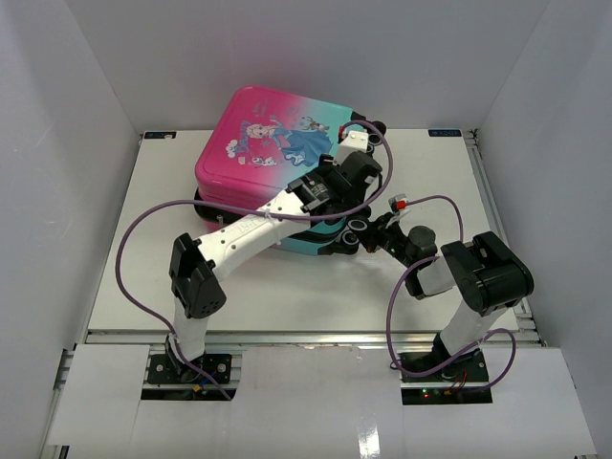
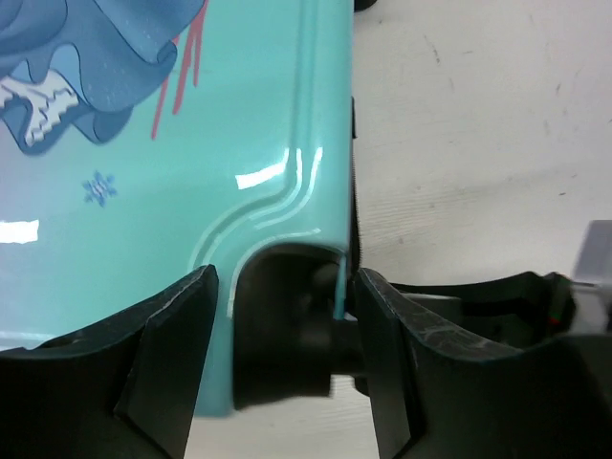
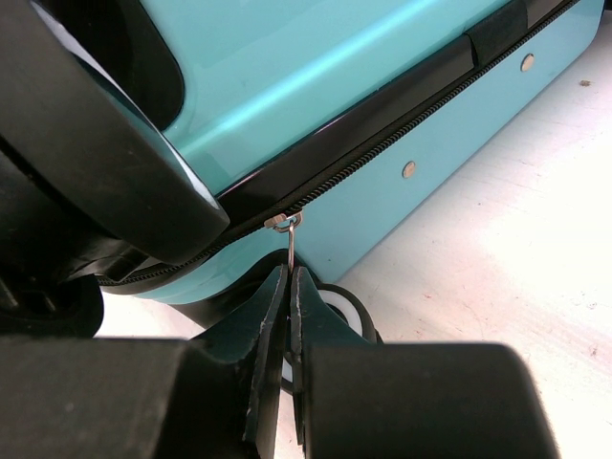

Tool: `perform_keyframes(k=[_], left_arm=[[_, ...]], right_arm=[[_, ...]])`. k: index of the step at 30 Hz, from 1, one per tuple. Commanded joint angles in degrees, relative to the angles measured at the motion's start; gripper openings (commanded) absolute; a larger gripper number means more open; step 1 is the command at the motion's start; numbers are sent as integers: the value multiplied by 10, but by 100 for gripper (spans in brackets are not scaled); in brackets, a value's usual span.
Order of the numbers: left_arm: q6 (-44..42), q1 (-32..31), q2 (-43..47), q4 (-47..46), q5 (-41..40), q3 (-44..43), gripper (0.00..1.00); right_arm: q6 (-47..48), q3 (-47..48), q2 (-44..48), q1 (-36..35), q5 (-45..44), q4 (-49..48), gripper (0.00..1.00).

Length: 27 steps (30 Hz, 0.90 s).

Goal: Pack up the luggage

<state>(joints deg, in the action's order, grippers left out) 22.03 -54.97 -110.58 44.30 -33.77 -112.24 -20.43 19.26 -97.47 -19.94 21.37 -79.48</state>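
Pinching the luggage (image 1: 258, 143) zipper pull (image 3: 290, 244), the right gripper (image 3: 288, 287) crowds a wheel (image 3: 339, 304) while the wide left gripper (image 2: 285, 296) seemingly straddles one.

The counter (image 1: 143, 277) is a flat, white, rectangular panel, enclosed by white walls along its left, right and far edges. In the wrist views its surface appears matte, with faint specks and scuffs. One item lies directly on it: the luggage (image 1: 258, 143), a hard-shell suitcase laid flat with its printed face up. It occupies the far half, left of centre. The pink end points toward the far-left corner and the teal end toward the counter's middle.
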Motion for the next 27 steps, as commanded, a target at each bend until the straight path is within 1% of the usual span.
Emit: perform_keyframes(k=[1,2,3,4,6,7,9,12,15,19,22,27], left_arm=[[264,-59,-41,154,-132,-124,74],[318,-61,-63,194,-139,-174,76],[336,-62,-77,212,-131,-219,76],[359,-62,-80,213,-112,-241,78],[406,-62,-57,178,-94,-214,81],[426,-62,-42,164,-92,-171,81],[469,-62,-22,157,-106,-142,82],[544,-62,-45,228,-151,-171,83],[634,-61,-69,316,-151,-197,82],[685,-60,-81,324,-112,-168,82],[698,-59,-71,277,-92,-123,82],[730,-59,-61,232,-76,-72,83]], right_arm=[[10,-20,8,7,-11,-284,8],[10,-21,10,7,-11,-284,8],[11,-22,12,8,-11,-284,8],[12,-23,13,8,-12,-284,8],[14,-26,16,8,-12,-284,8],[15,-27,17,8,-12,-284,8],[15,-29,18,7,-11,-284,8],[16,-31,16,7,-9,-284,8],[18,-30,10,8,-12,-285,8],[18,-28,1,8,-12,-286,8],[20,-32,1,8,-12,-286,8],[28,-40,-1,8,-16,-286,8]])
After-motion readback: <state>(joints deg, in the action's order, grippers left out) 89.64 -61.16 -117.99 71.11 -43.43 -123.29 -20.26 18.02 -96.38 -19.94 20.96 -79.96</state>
